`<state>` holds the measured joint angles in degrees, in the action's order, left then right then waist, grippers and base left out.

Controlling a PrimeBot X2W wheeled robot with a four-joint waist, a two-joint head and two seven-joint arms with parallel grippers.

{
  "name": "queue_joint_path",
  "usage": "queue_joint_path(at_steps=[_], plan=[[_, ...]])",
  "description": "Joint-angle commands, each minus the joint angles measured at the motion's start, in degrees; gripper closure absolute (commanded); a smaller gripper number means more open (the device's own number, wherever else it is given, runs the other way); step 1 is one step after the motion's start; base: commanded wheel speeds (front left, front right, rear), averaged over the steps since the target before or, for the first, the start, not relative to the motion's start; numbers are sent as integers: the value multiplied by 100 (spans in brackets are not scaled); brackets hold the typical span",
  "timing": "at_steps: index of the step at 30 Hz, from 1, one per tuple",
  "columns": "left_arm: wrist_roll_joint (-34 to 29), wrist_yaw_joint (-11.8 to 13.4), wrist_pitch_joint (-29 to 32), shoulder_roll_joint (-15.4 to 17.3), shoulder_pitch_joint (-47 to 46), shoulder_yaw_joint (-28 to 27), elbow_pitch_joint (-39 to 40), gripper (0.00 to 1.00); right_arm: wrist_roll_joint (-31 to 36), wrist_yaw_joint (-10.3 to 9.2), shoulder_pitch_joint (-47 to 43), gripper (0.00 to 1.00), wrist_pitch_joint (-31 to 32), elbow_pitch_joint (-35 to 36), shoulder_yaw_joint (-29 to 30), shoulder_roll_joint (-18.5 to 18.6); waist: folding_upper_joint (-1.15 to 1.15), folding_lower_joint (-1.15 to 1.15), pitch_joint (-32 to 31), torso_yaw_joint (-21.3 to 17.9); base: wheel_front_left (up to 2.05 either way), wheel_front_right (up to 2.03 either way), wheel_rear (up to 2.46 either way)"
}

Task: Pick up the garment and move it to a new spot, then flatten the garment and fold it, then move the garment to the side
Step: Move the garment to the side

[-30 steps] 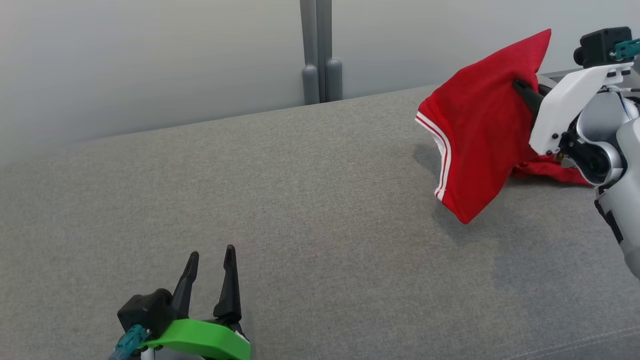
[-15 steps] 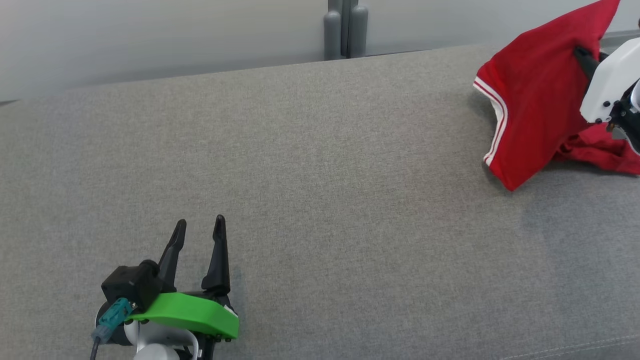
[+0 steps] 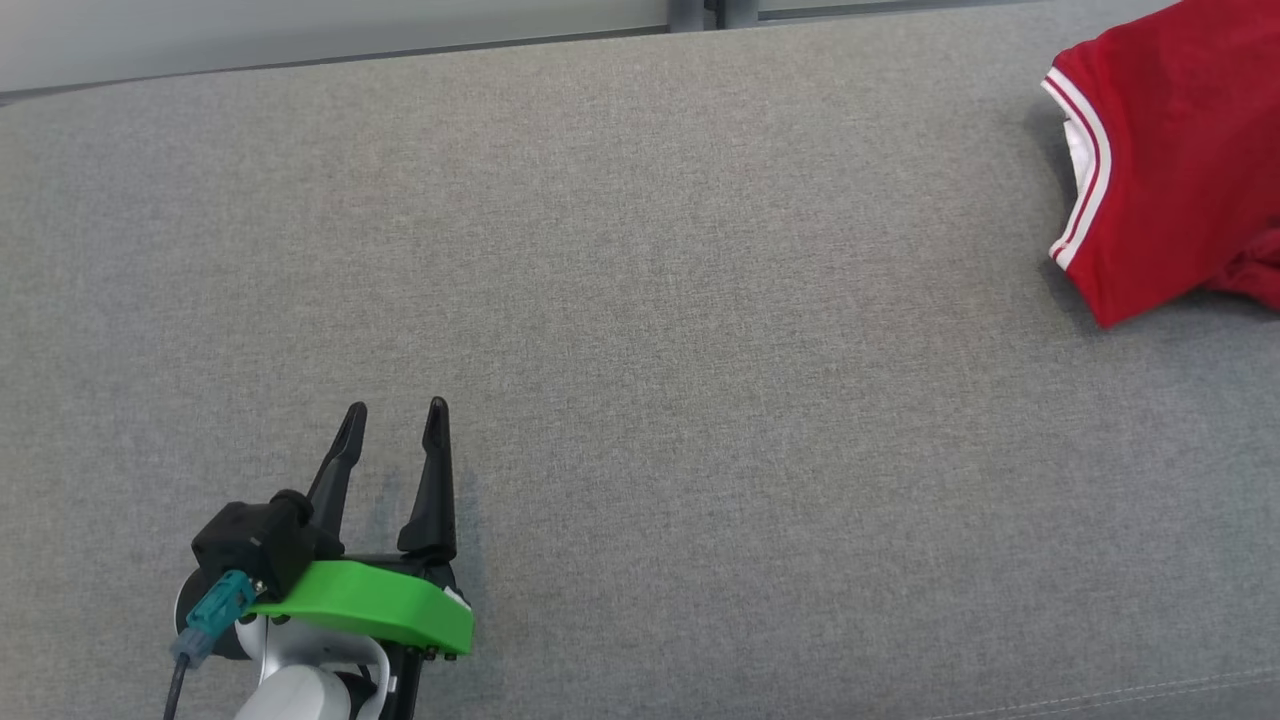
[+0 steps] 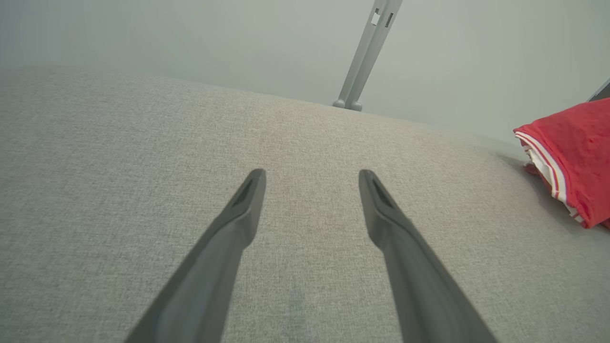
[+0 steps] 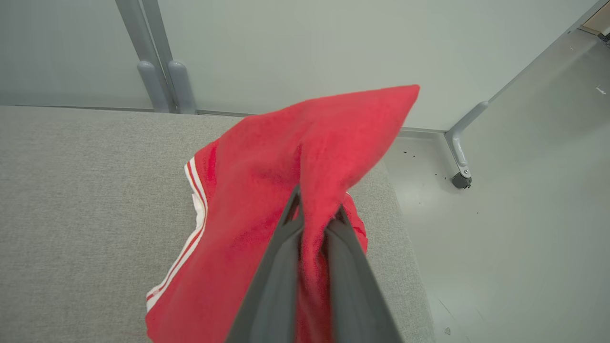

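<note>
**My right gripper (image 5: 318,202) has the red knit garment with white-striped trim (image 5: 257,190)**

Nearest me, my left gripper (image 3: 396,406) sits low over the grey woven fabric surface (image 3: 650,300), fingers pointing away, spread wide and holding nothing. Farther off, at the surface's right end, my right gripper's jaws are pinched tight on a fold of the garment. One corner peaks upward, the rest drapes down, and the striped hem faces left.

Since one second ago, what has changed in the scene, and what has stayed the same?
The head camera has moved, so the whole view slid and the red garment sits nearer its right edge; whether the garment itself moved is unclear. Nothing was taken or let go. The right gripper stays shut on a fold of it, raised off the grey surface. The left gripper stays open and empty.
</note>
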<state>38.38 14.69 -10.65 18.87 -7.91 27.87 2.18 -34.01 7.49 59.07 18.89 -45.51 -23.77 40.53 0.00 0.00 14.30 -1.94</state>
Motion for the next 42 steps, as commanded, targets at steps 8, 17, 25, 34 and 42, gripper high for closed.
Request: queue_joint_path(at_steps=[8,17,25,34,42], plan=[[-142,98,115,137,-166,41,225,0,376,-1,-22,100,-45,-189,-140,688,0,0,363,62,0,0,0],[-210,161,238,255,-220,72,358,0,1028,-1,-85,100,-721,-777,42,668,0,0,683,94,0,0,0],[-251,196,348,355,-209,102,453,0,2030,-4,154,86,-1564,-1118,-87,581,0,0,792,116,0,0,0],[-269,235,388,384,-163,138,501,0,2941,-4,267,0,-1988,-1585,226,426,0,0,790,111,0,0,0],[-240,255,373,402,-132,149,491,0,3620,-4,252,0,-2402,-1679,700,234,0,0,686,7,0,0,0]])
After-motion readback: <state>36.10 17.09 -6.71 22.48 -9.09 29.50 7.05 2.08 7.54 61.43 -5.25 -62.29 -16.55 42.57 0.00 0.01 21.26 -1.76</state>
